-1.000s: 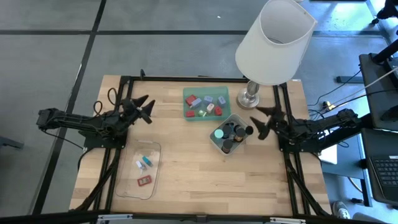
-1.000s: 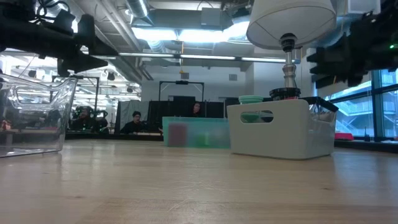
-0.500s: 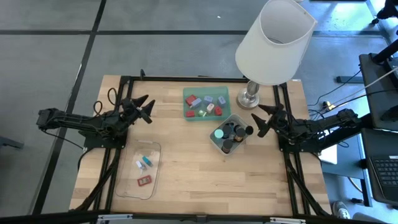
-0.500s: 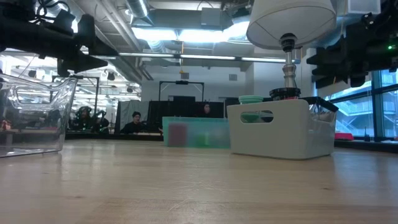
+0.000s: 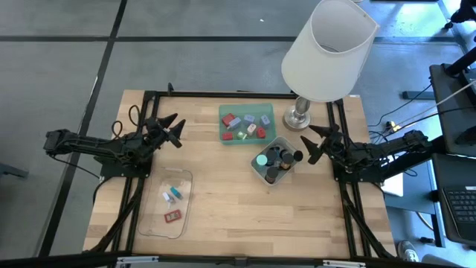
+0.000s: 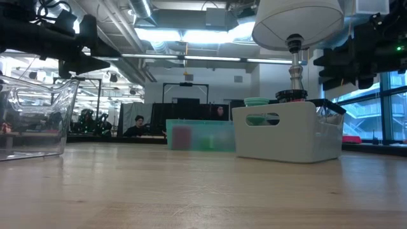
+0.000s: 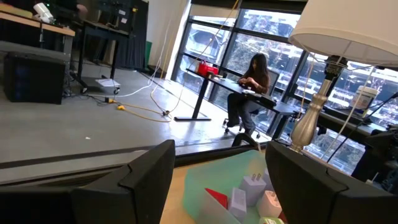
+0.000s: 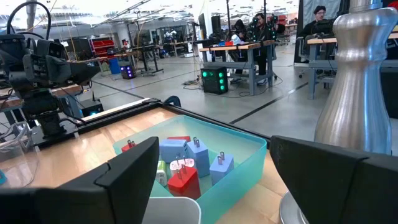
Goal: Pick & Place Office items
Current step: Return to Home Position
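High view: right gripper (image 5: 307, 149) retracted from grey tray (image 5: 256, 171), left gripper (image 5: 178, 130) parked; both released, empty; sorting judged complete

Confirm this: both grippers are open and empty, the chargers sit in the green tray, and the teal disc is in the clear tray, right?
Not quite: the high view shows the teal disc in the grey tray beside the black caps, not the clear tray. The rest holds.
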